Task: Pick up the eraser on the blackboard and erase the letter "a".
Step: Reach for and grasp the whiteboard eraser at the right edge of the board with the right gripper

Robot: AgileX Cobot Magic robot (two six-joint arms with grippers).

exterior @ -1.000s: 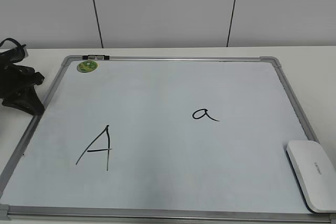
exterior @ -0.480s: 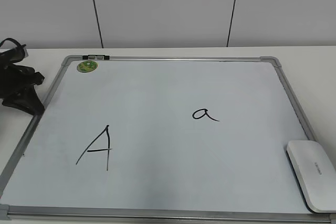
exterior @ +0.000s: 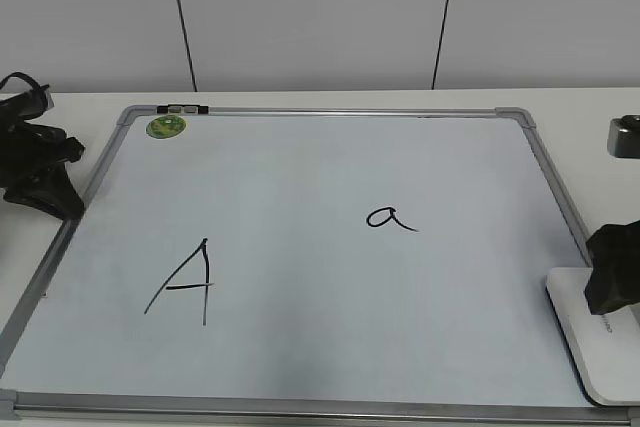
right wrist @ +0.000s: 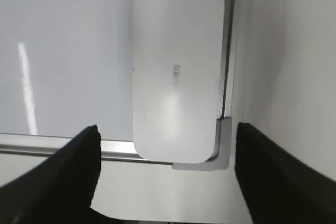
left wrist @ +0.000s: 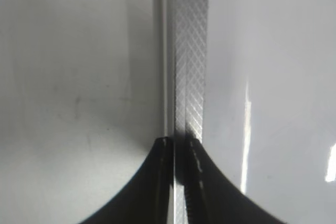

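1. Right gripper (right wrist: 165, 174): jaws spread wide, nothing between them. It hangs above the eraser (right wrist: 176, 69), not touching it as far as the wrist view shows.
2. The eraser lies flat, ahead of and between the right fingers (right wrist: 71, 174), lettering up, in the blackboard (exterior: 300, 177) corner, tight against the silver frame and grey corner cap (right wrist: 210, 153).
3. Exterior view: the right gripper (exterior: 612, 277) covers the eraser's (exterior: 590, 347) far end at the picture's right edge.
4. Letter "a" (exterior: 390, 218) is intact, well apart from the right gripper, toward board centre. Capital "A" (exterior: 185, 282) sits farther left.
5. Left gripper (left wrist: 178, 145): fingers pressed together, holding nothing, sitting over the board's left frame rail (left wrist: 189, 51). In the exterior view it's (exterior: 40, 177) beside that edge, near the green sticker (exterior: 166, 126).
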